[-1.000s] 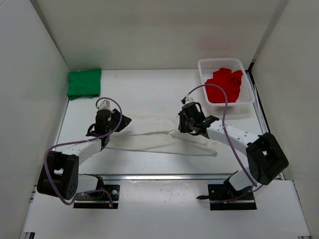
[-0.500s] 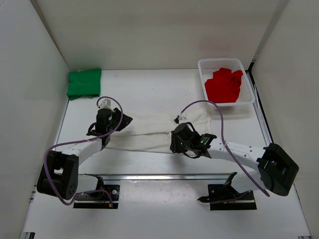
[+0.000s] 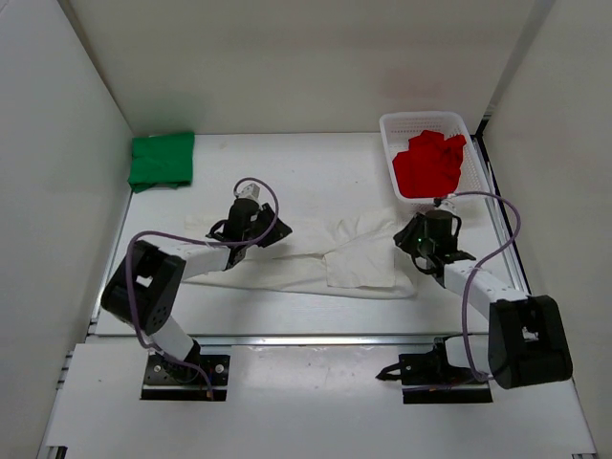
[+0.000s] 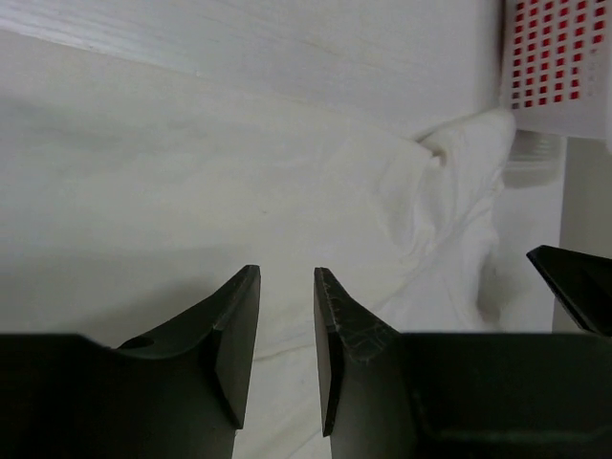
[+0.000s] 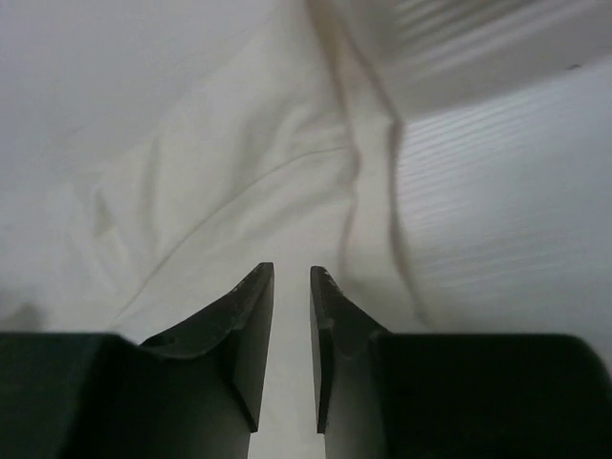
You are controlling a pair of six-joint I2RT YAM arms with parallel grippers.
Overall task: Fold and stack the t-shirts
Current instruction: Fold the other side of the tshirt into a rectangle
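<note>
No readable text, labels, numbers

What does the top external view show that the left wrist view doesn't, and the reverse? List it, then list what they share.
Only top external: the folded green t-shirt in the far left corner, and the red t-shirt seen whole inside the basket. Only left wrist: the left tool close up, its jaws slightly apart with nothing between them. Both: the rumpled white t-shirt and the basket.
</note>
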